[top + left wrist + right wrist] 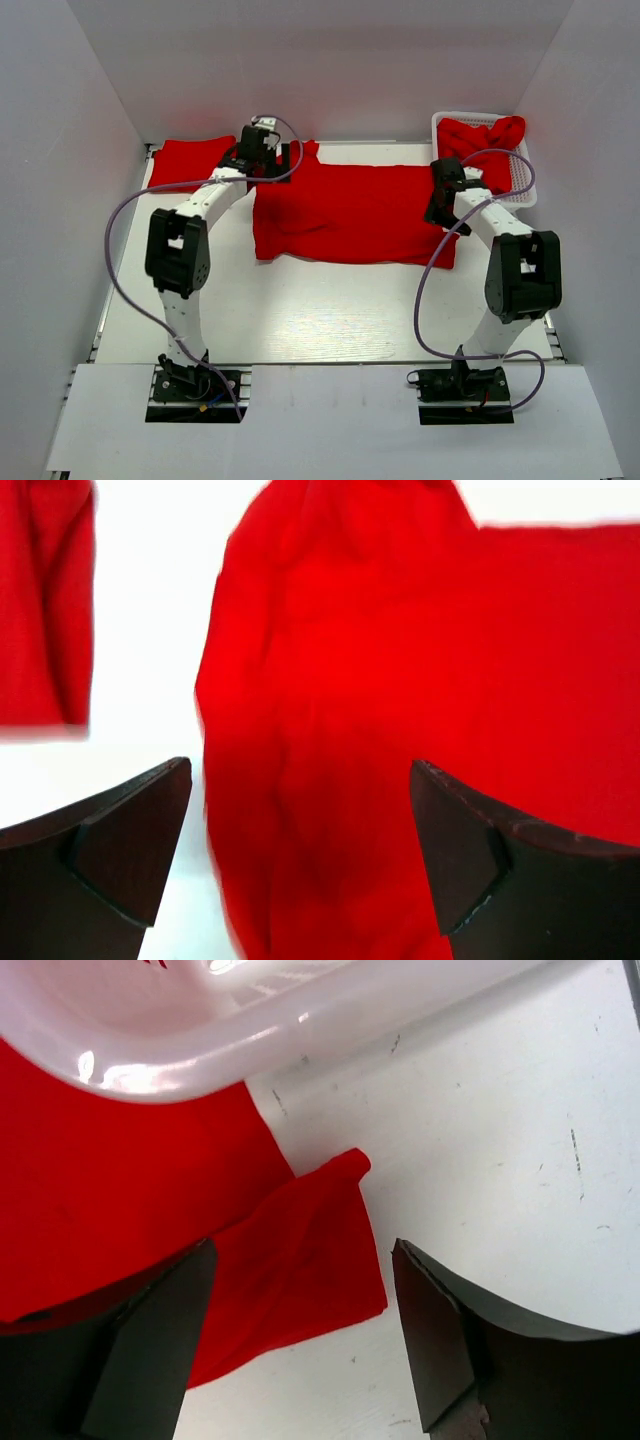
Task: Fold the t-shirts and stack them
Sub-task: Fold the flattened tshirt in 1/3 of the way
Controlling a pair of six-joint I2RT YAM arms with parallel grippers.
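A red t-shirt (350, 213) lies spread across the middle of the table. A folded red t-shirt (190, 162) lies at the far left. More red shirts (482, 140) sit in the white basket. My left gripper (268, 152) is open over the spread shirt's far left corner; the left wrist view shows red cloth (400, 680) between the jaws, not gripped. My right gripper (440, 205) is open over the shirt's right edge; the right wrist view shows a folded corner of the shirt (300, 1250) between the jaws.
The white mesh basket (524, 190) stands at the far right, and its rim (300, 1020) shows close above my right gripper. White walls enclose the table on three sides. The folded shirt also shows at the left of the left wrist view (45, 610).
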